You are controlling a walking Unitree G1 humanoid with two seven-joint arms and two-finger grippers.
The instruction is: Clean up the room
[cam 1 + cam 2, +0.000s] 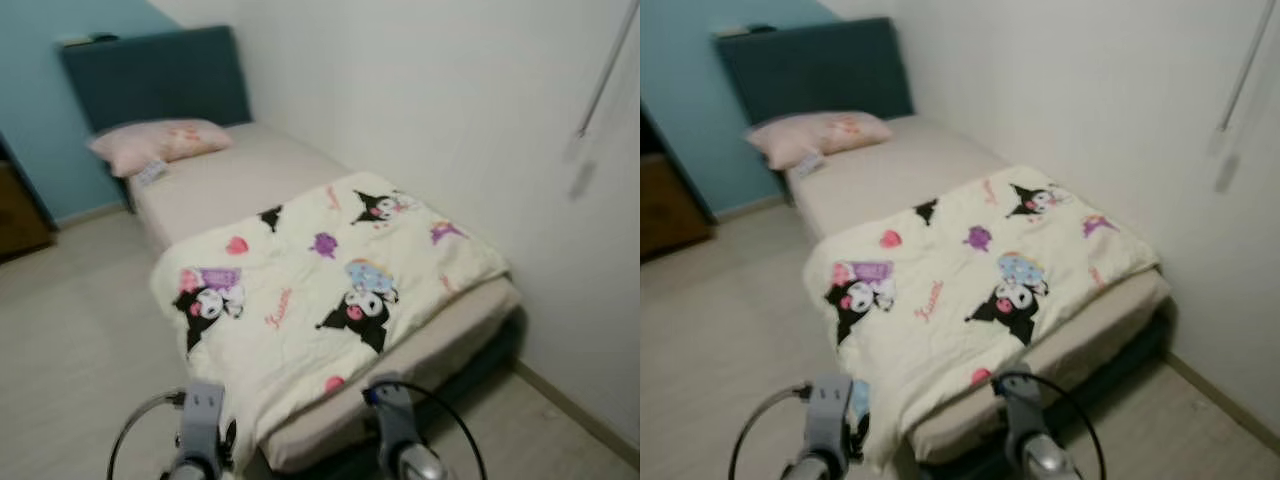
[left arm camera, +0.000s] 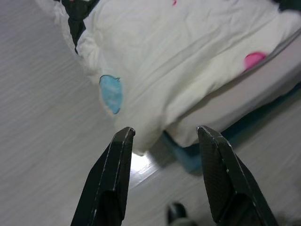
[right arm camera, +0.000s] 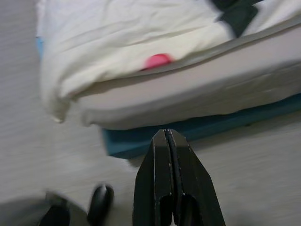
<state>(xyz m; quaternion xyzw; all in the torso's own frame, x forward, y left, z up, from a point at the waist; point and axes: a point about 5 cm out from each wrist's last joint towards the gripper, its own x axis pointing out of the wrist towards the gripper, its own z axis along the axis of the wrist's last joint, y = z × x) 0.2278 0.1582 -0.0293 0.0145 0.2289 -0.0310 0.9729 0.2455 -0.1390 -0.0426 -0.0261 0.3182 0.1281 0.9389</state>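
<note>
- Two grippers face the foot of the bed (image 1: 470,325): the left gripper (image 2: 162,136) is released, fingers spread; the right gripper (image 3: 168,136) is clenched on nothing.
- Just ahead of the left gripper, the quilt (image 1: 330,280) droops over the bed's near corner toward the floor (image 1: 70,330).
- To tidy it well, I judge the open gripper should take that hanging corner, not the mattress edge.
- Farther off, the pillow (image 1: 160,142) lies by the headboard (image 1: 160,75).
</note>
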